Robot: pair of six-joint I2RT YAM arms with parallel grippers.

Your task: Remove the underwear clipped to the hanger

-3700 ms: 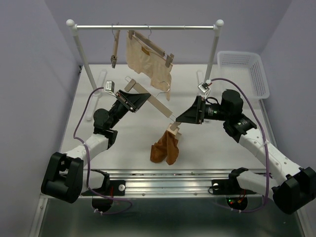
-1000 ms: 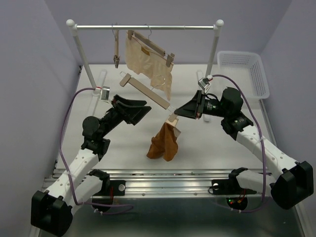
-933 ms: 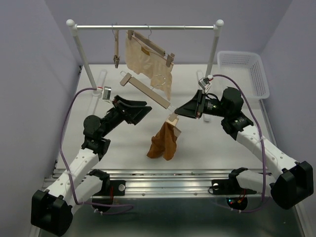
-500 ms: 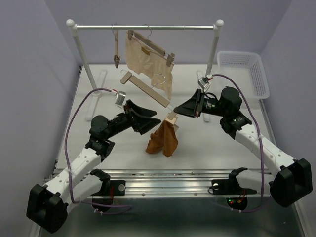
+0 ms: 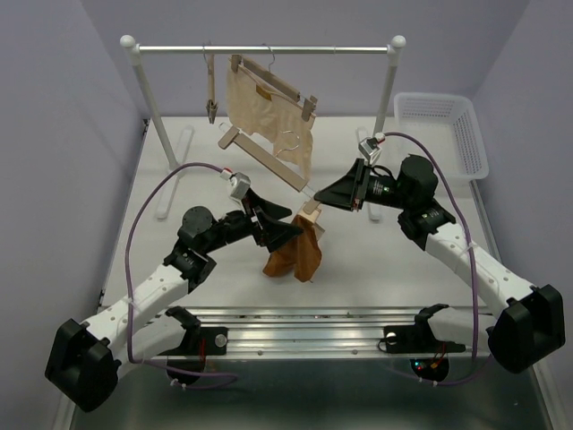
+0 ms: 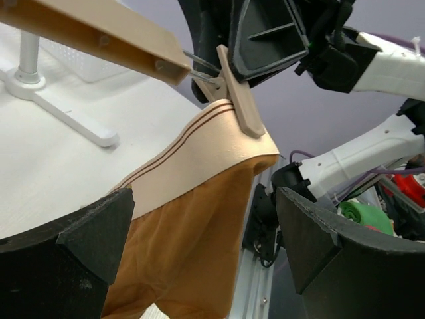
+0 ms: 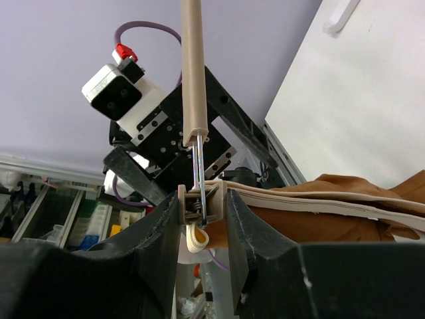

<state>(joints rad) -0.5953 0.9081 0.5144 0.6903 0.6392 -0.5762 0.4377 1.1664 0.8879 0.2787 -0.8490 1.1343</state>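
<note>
So the left pincer (image 5: 285, 224) is gaping as wide as it goes, and the rust-orange underwear (image 6: 192, 266) sits right in front of it. In the left wrist view the cloth fills the gap between the two fingers, and neither finger touches it as far as I can see. It hangs from one clip (image 6: 236, 93) just above and ahead of that pincer. Its long axis drops from the clip toward the table (image 5: 367, 260); can't tell whether the bottom actually rests there. The striped waistband slants down to that pincer's left.

The right pincer (image 7: 202, 203) is pinched narrow on that same clip, one finger each side, with the wooden hanger (image 5: 264, 166) sticking out past it toward the rail (image 5: 269, 50). So the underwear dangles just below the right pincer, but that one's busy. The left arm is the nearer free one.

My guess: the left one needs to nudge forward and close on the cloth just under the waistband, then pull down and away while the right one works the clip. The beige underwear (image 5: 269, 112) is well beyond both pincers, hanging from the rail, not yet dealt with.
</note>
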